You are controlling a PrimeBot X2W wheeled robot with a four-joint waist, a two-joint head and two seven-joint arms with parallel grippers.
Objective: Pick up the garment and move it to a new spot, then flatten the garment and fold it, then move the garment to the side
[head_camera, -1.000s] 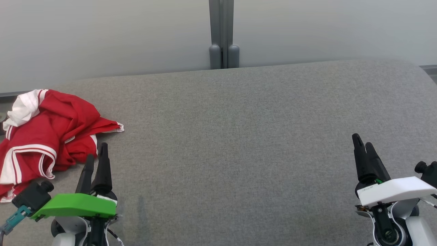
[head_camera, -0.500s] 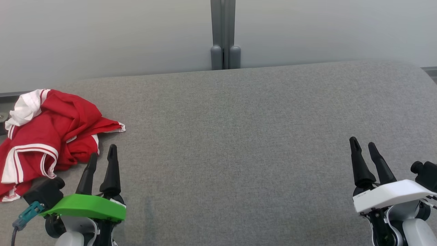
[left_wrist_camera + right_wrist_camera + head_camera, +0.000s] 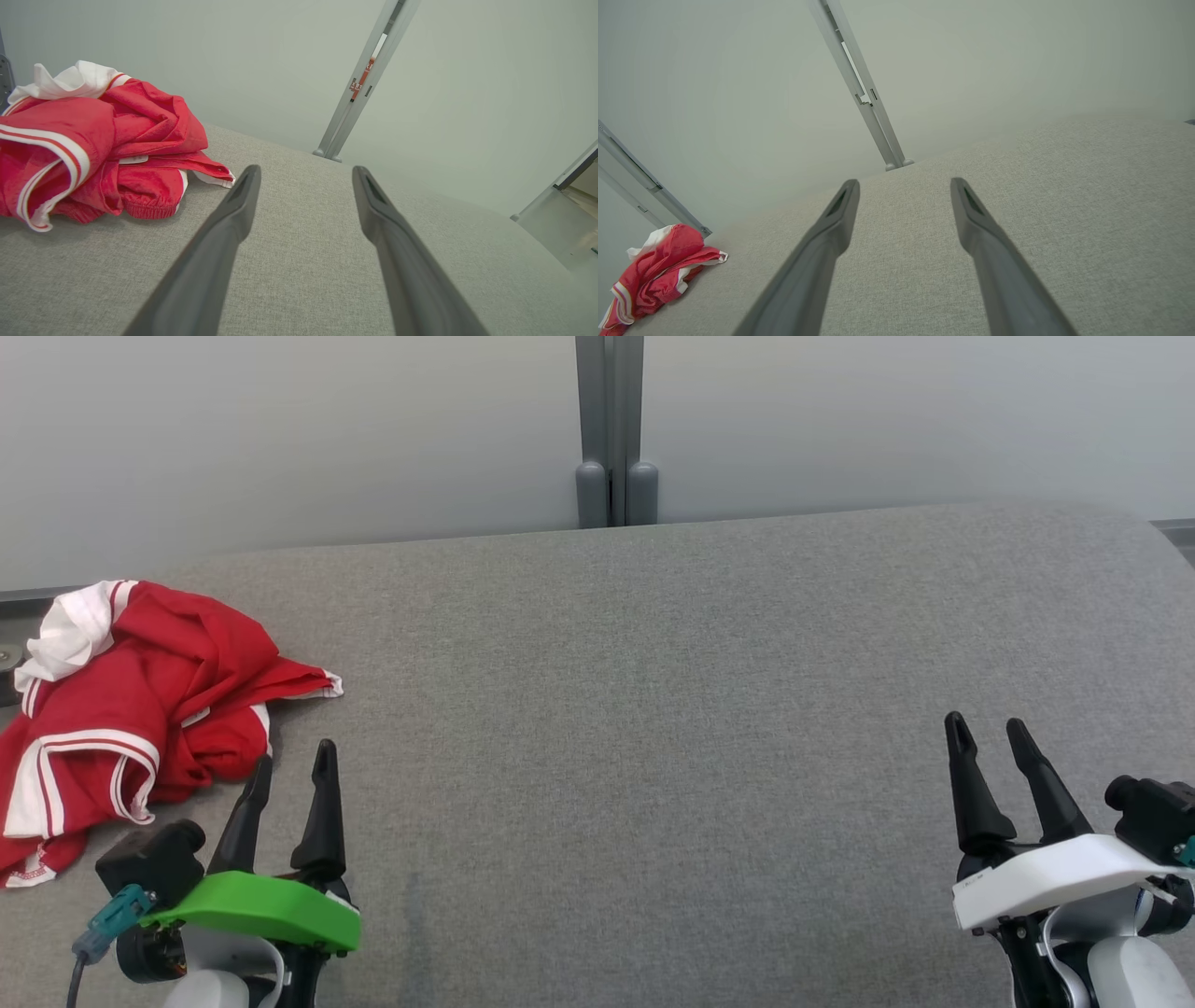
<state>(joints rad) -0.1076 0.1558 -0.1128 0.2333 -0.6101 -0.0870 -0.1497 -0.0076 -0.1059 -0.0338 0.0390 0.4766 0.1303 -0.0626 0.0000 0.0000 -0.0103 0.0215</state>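
Since the crumpled red-and-white garment [image 3: 121,709] is heaped at the left edge of the grey fabric worktop [image 3: 653,728], just left of the spread, empty left hand [image 3: 294,756], the spread right hand [image 3: 985,723] is judged the farther.

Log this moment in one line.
garment: crumpled, untouched | left jaws: open, near garment | right jaws: open, empty | stage: before pickup

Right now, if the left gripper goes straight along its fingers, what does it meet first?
Probably bare grey surface, then the wall. The left gripper points past the red garment, which lies to its left. Depth unclear.
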